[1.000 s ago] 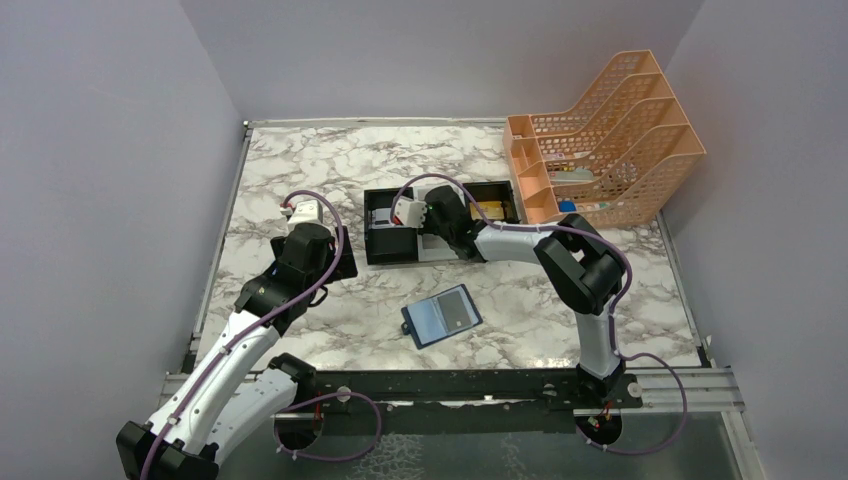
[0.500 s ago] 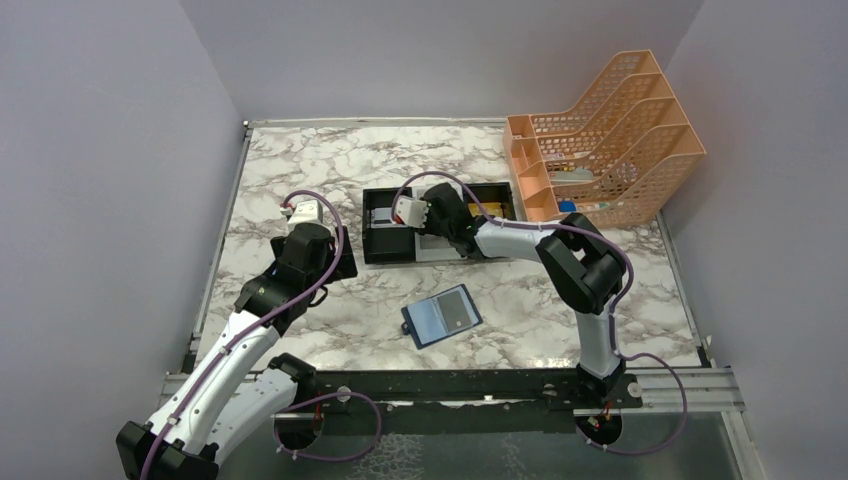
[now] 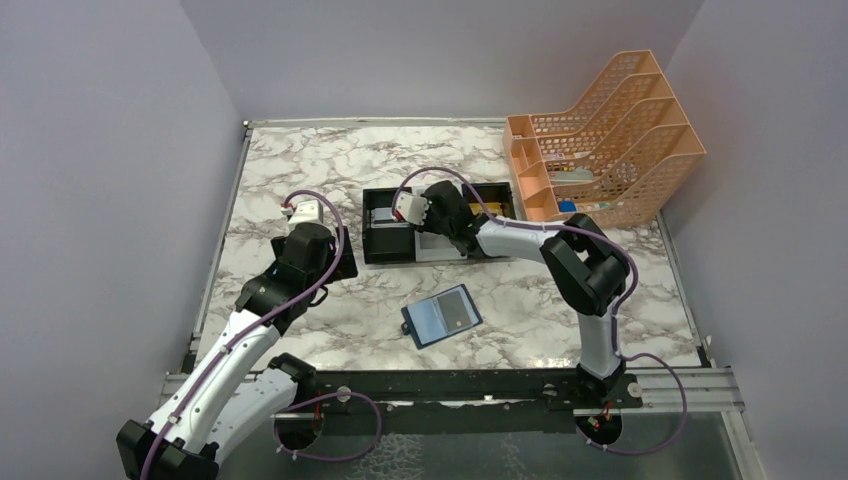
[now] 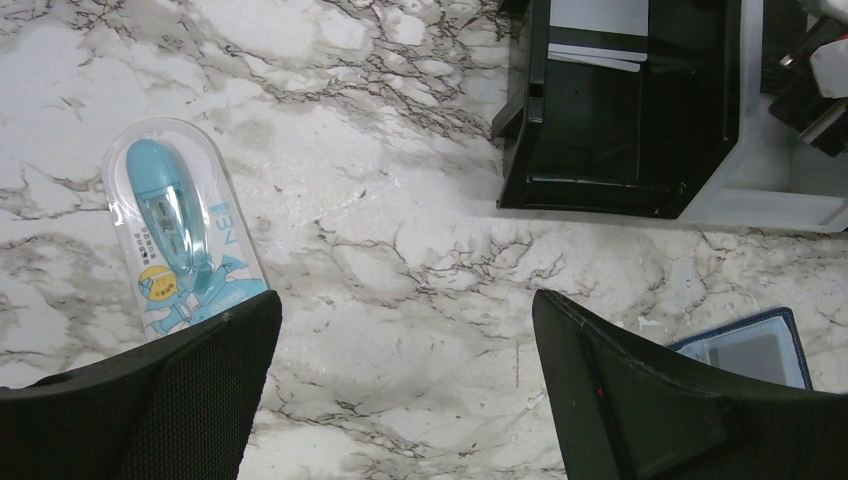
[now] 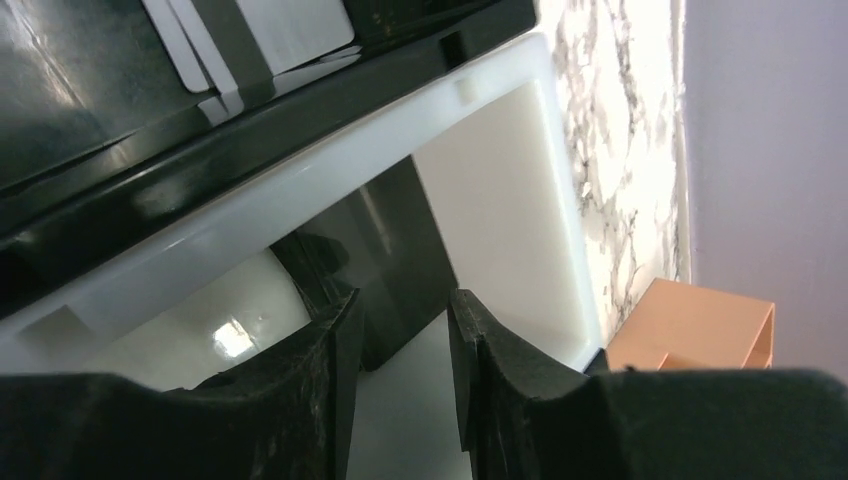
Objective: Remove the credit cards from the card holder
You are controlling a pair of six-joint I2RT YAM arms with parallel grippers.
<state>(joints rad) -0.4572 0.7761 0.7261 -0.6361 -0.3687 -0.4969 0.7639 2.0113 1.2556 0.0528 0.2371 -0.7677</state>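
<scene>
The card holder [image 3: 441, 316] lies open on the marble in front of the trays, its pale pockets facing up; one corner of it shows in the left wrist view [image 4: 750, 345]. My right gripper [image 3: 437, 232] hangs low over the white tray [image 3: 436, 254]. Its jaws [image 5: 405, 300] stand a little apart, touching nothing. A black credit card [image 5: 400, 250] lies in that tray [image 5: 500, 200] just beyond the fingertips. Silver-grey cards [image 5: 290, 25] lie in the left black tray [image 4: 620, 130]. A gold card [image 3: 489, 210] lies in the right black tray. My left gripper [image 4: 405, 310] is wide open and empty over bare marble.
A packaged blue correction tape [image 4: 175, 230] lies on the marble beside my left gripper. The peach mesh file rack [image 3: 610, 140] stands at the back right. Purple walls close in the table on three sides.
My right gripper has shifted slightly towards the back over the white tray. The left arm and the card holder have not moved.
</scene>
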